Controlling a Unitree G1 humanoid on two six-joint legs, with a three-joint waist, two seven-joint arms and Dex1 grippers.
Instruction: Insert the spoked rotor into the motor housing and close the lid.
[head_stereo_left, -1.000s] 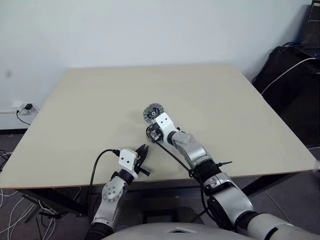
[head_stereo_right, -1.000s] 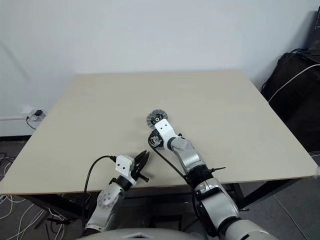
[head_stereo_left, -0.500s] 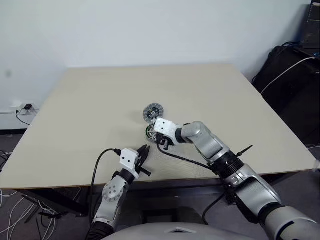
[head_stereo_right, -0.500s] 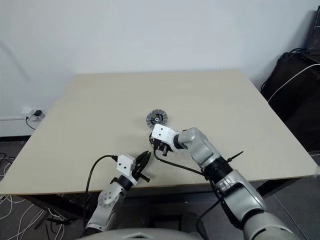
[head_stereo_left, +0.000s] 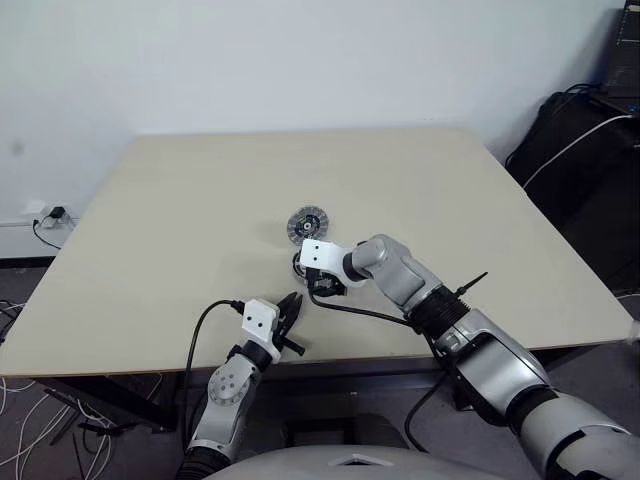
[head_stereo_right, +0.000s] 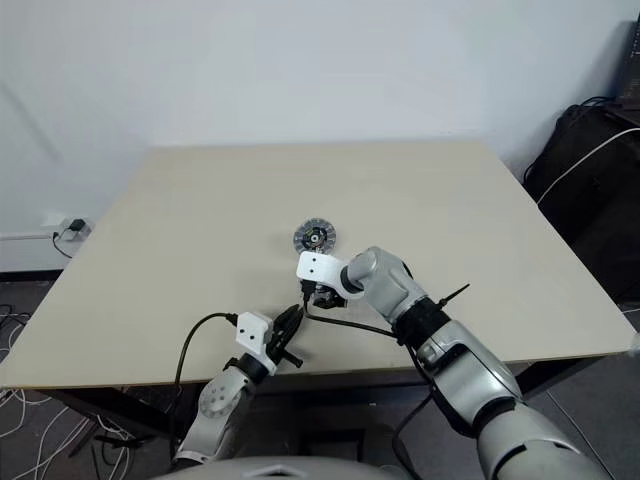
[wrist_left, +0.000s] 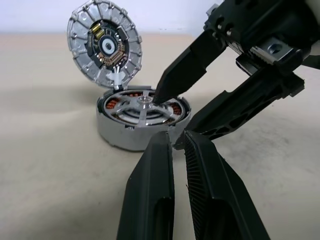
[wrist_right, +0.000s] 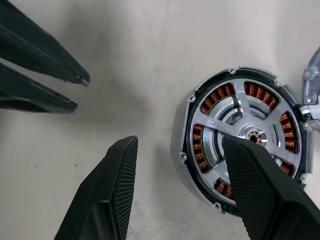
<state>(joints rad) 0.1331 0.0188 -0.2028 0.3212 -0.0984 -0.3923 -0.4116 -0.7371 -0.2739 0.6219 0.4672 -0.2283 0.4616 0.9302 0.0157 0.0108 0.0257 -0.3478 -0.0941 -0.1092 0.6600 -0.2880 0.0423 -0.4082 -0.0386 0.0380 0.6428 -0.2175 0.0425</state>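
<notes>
Right gripper (wrist_right: 175, 190) has swung round and spread its jaws over the motor housing (wrist_left: 142, 122) on the table (head_stereo_left: 200, 200); rotor (wrist_right: 245, 135) seated, lid (wrist_left: 105, 47) open; left gripper (wrist_left: 177, 145) idles closed nearby

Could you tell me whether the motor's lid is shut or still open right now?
Open. The lid stands raised behind the housing, inner face showing, and the spoked rotor with its copper coils is uncovered.
</notes>
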